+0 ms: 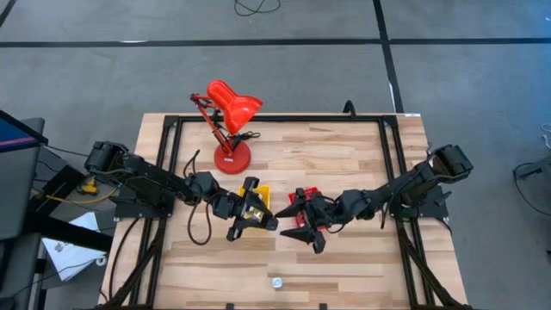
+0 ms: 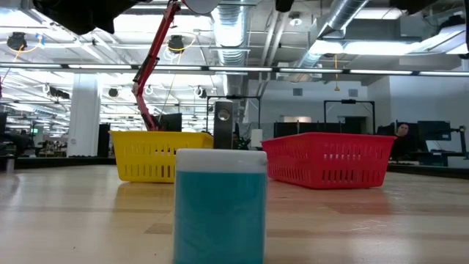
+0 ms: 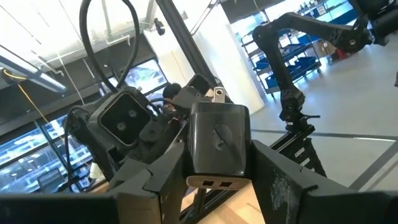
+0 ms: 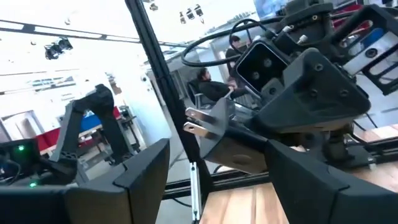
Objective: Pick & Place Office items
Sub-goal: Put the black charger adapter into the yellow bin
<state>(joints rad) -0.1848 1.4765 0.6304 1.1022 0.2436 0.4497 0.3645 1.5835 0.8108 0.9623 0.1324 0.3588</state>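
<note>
My left gripper (image 1: 263, 220) hovers over the middle of the table, just in front of the yellow tray (image 1: 261, 195), shut on a dark grey wall charger (image 3: 217, 140). The charger's two metal prongs (image 3: 217, 94) point away from it, toward my right gripper (image 1: 297, 226). That gripper faces it from the right, in front of the red tray (image 1: 303, 196), and is open. In the right wrist view its fingers stand to either side of the charger (image 4: 233, 152), and I cannot tell whether they touch it. A small teal block with a white top (image 2: 220, 209) stands on the table near the front edge (image 1: 276, 281). My left gripper pinches the charger between its two fingers by its two side faces (image 3: 193, 162), near the end with the two ports (image 3: 214, 182). The fingers (image 3: 155, 186) come about level from the table's left. The charger is lifted clear of the table, prongs pointing away from the fingers.
A red desk lamp (image 1: 228, 120) stands at the far left of the table, its base (image 1: 232, 158) behind the yellow tray. Black frame rails (image 1: 392, 172) run along the table's sides. Bare wood lies toward the near edge on both sides of the teal block.
</note>
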